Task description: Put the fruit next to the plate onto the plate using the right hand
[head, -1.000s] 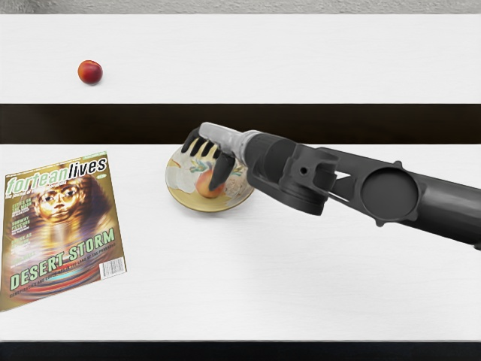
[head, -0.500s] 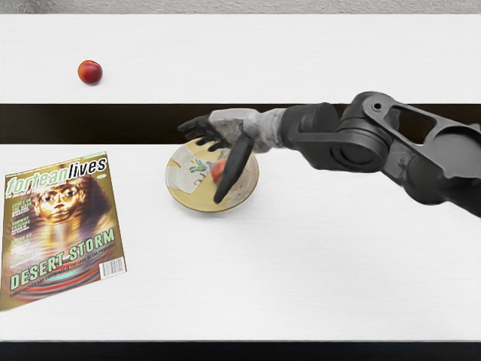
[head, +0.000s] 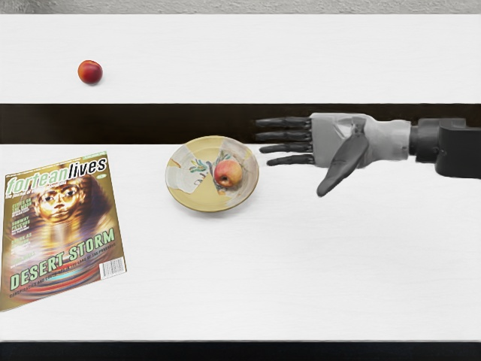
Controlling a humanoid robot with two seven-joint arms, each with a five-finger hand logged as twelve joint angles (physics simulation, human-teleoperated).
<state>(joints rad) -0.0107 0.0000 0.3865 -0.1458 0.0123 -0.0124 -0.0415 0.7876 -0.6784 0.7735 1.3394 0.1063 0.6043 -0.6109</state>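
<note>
A red and yellow fruit lies on the yellow patterned plate in the middle of the near table. My right hand hangs to the right of the plate, apart from it, palm turned to the camera, fingers stretched out flat and pointing left, thumb hanging down. It holds nothing. Its arm comes in from the right edge. No left arm shows.
A second red fruit sits on the far white table at the back left. A magazine lies at the left of the near table. A dark gap separates the two tabletops.
My right hand has let go of the fruit, lifted off the plate and drawn back to the right. The fruit stays on the plate, now in full view.
</note>
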